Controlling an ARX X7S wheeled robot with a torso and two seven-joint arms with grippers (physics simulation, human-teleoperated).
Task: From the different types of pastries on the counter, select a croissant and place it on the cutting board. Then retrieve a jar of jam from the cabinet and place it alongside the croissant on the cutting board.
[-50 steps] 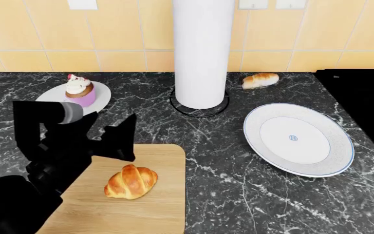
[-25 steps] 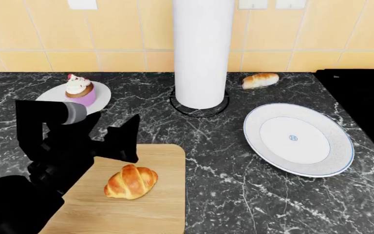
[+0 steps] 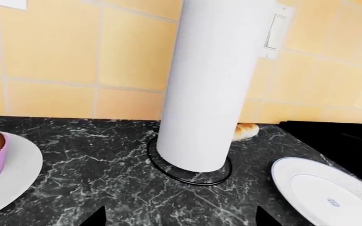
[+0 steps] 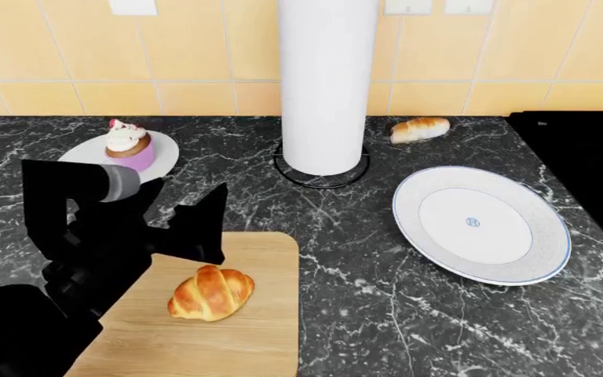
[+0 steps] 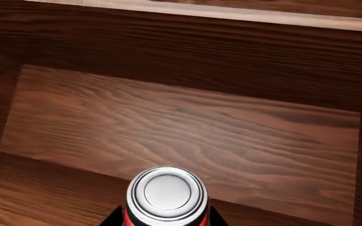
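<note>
A: Where is the croissant (image 4: 211,292) now?

B: It lies on the cutting board (image 4: 249,345), near the middle of the part we can see, and nothing touches it. Compared with a second ago it has not moved. The left gripper (image 4: 181,224) hangs over the far left corner of the board, with its fingers spread apart and empty. It has only crept a little toward the back of the desk (image 4: 364,259).

A: So the first half of the task is done?

B: I think yes. The cupcake (image 4: 129,146) remains on its small plate (image 4: 160,149), and the bread roll (image 4: 420,129) stays at the back edge, to the right of the paper-towel roll (image 4: 328,78).

A: And the jam?

B: In the right wrist view the jar of jam (image 5: 166,195) sits between the two fingers of the right gripper (image 5: 166,217), in front of dark wooden cabinet panels (image 5: 181,127). Whether the fingers already press it, I cannot tell. The jar must still come to the board.
</note>
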